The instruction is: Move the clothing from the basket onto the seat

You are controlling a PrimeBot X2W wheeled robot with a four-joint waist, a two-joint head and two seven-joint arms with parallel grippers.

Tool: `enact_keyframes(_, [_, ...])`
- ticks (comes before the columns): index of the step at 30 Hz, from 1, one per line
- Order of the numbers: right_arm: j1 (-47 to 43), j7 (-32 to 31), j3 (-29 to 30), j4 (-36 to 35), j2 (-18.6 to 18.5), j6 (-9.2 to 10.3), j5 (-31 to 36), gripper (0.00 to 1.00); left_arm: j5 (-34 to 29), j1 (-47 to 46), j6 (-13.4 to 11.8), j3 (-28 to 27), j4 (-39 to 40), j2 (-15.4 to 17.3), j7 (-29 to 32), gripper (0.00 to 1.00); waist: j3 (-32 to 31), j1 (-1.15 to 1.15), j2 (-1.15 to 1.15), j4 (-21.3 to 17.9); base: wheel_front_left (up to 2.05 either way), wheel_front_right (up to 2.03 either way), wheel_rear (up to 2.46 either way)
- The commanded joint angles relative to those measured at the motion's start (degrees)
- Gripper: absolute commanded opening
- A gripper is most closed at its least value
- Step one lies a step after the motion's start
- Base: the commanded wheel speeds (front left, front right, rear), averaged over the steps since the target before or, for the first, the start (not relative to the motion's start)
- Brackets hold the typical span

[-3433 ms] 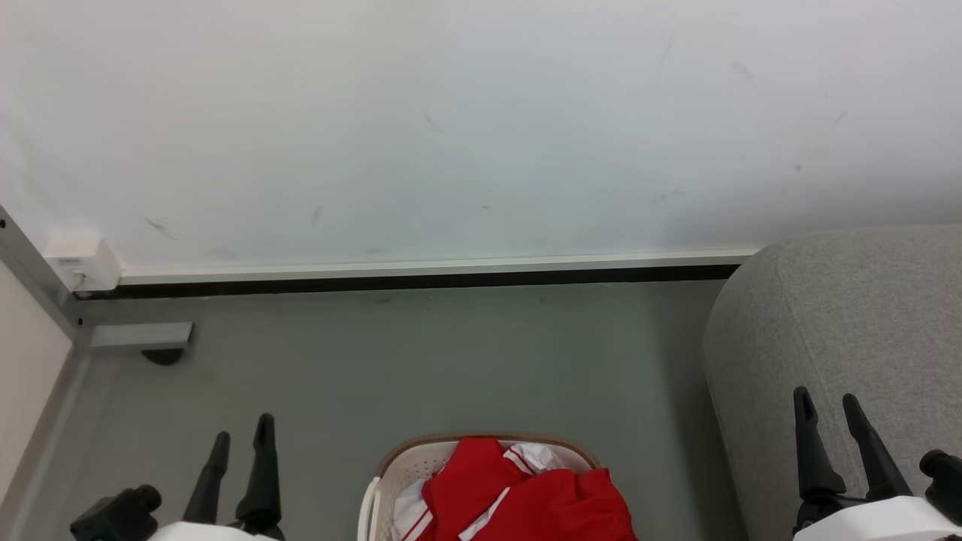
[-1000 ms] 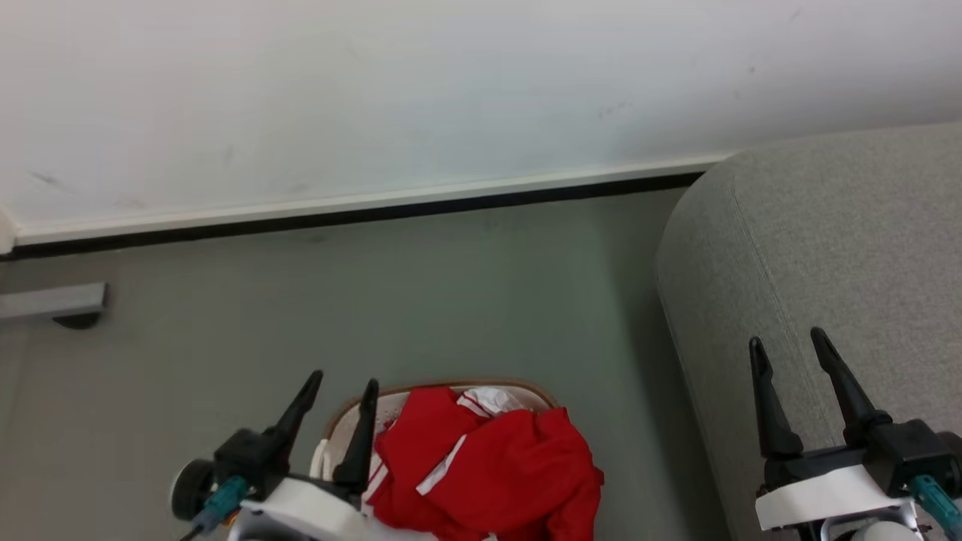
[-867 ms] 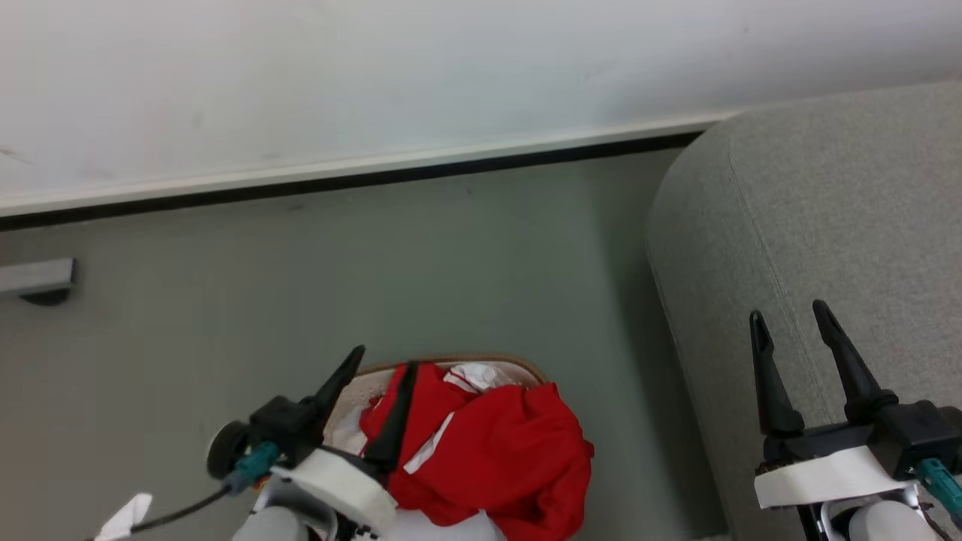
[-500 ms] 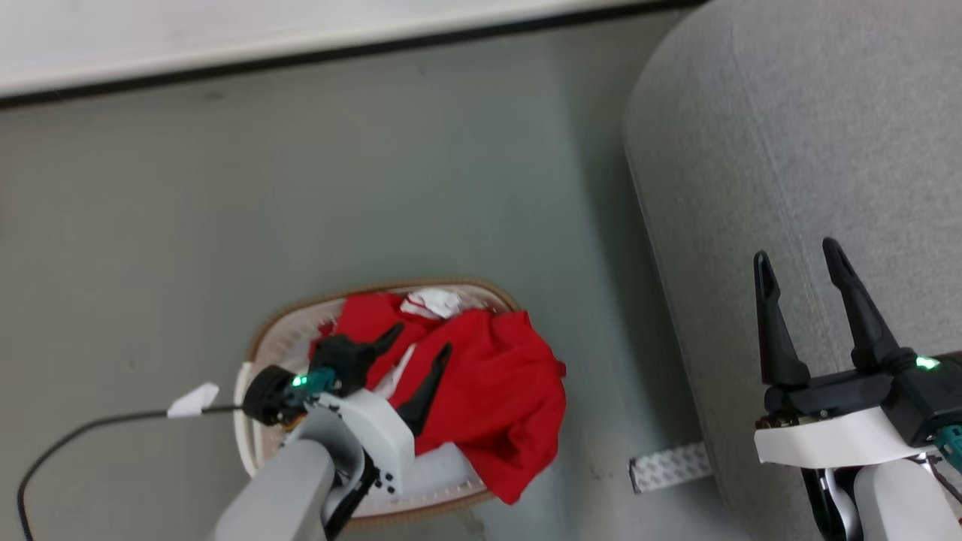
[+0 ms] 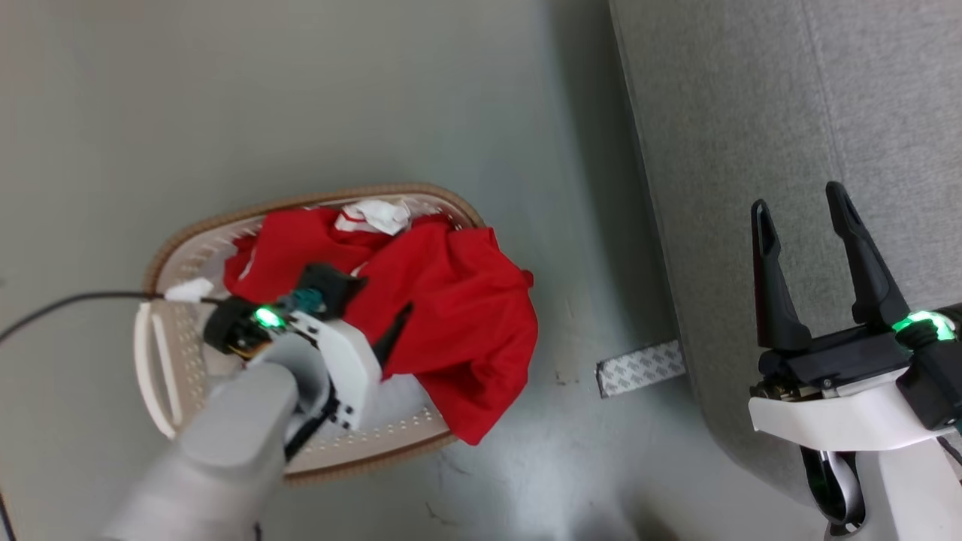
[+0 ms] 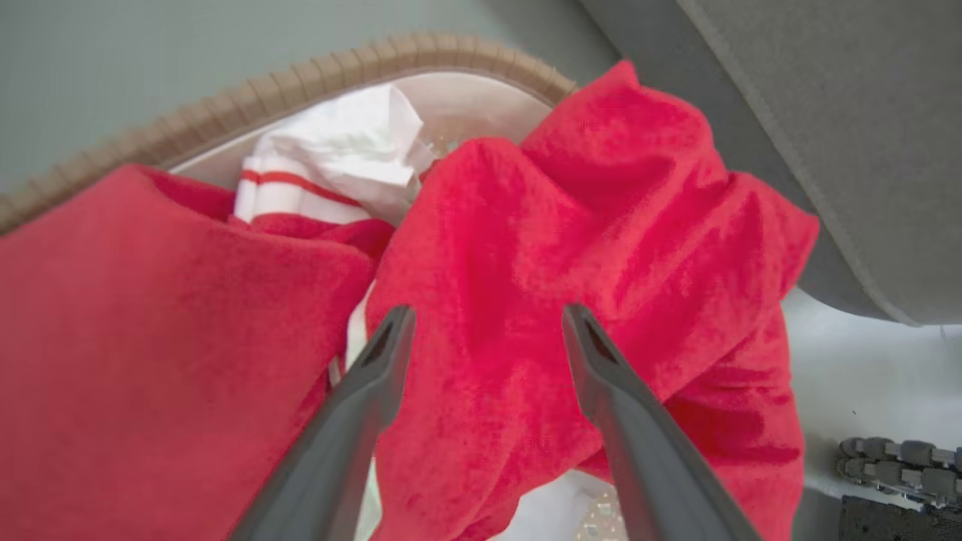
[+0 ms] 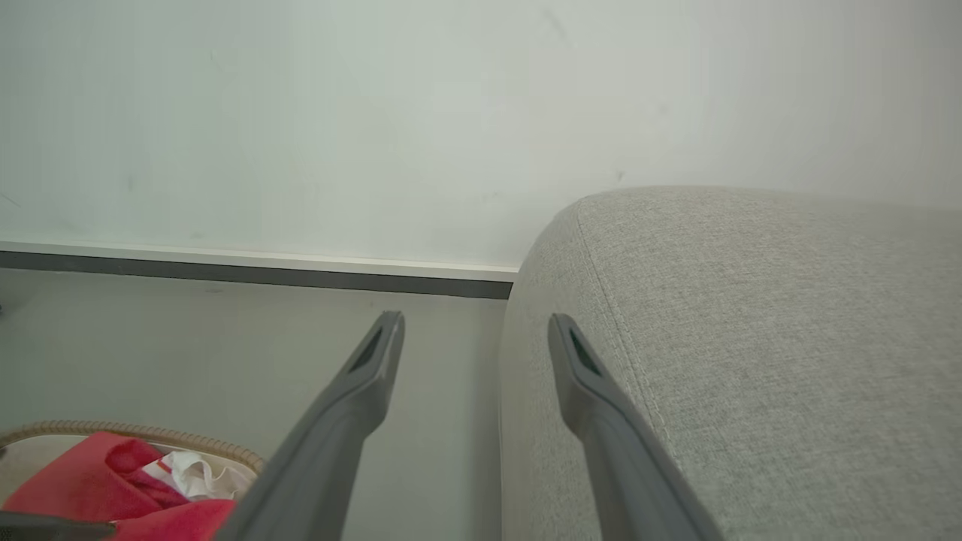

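Head view shows the red clothing (image 5: 451, 315) piled in the cream laundry basket (image 5: 188, 255) on the floor (image 5: 301, 90), beside the grey sofa (image 5: 736, 98). The left gripper (image 6: 487, 311) is open right over the red cloth. The right gripper (image 5: 798, 197) is open in front of the sofa, holding nothing.

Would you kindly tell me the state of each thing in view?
basket, upright on the floor.
clothing, heaped in the basket, partly draped over its rim.
seat, no clothing on its visible part.
left claw, open, poised over the clothing.
right claw, open, empty, over the seat's edge.
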State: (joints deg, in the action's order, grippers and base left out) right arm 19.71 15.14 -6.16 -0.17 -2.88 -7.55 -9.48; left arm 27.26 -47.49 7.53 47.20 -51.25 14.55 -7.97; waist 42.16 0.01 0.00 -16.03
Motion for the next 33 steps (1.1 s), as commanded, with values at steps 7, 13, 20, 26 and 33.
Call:
enact_keyframes(7, [0.4, 0.0, 0.3, -2.4, 0.0, 0.12, -1.1, 1.0, 3.0, -6.9, -0.1, 4.0, -5.4, 3.4, -0.1, 1.0, 5.9, -0.01, 0.0, -1.3, 0.0, 0.0, 0.0])
enact_keyframes(13, [-0.7, 0.0, 0.8, -2.8, 0.0, 0.12, -1.0, 1.0, 4.1, -9.8, -0.1, 4.8, -9.9, 2.2, -1.6, 1.0, 6.8, -0.01, 0.0, -0.4, 0.0, 0.0, 0.0])
enact_keyframes(20, [0.1, 0.0, 0.8, -3.1, 0.0, 0.12, -0.3, 1.0, 4.7, -9.4, -0.1, 9.0, -12.1, 0.1, -0.7, 1.0, 7.6, -0.01, 0.0, 0.2, 0.0, 0.0, 0.0])
enact_keyframes(26, [-0.8, 0.0, 1.5, -3.1, 0.0, 0.12, 0.5, 1.0, 6.3, -10.7, -0.1, 11.1, -12.5, -1.6, -2.9, 0.0, 8.0, -0.01, 0.0, 1.3, 0.0, 0.0, 0.0])
enact_keyframes(33, [0.4, 0.0, 0.6, -1.1, 0.0, 0.12, -0.7, 1.0, 9.9, -7.9, -0.1, 12.4, -10.6, -1.6, -5.7, 0.0, 3.6, -0.01, 0.0, 2.7, 0.0, 0.0, 0.0])
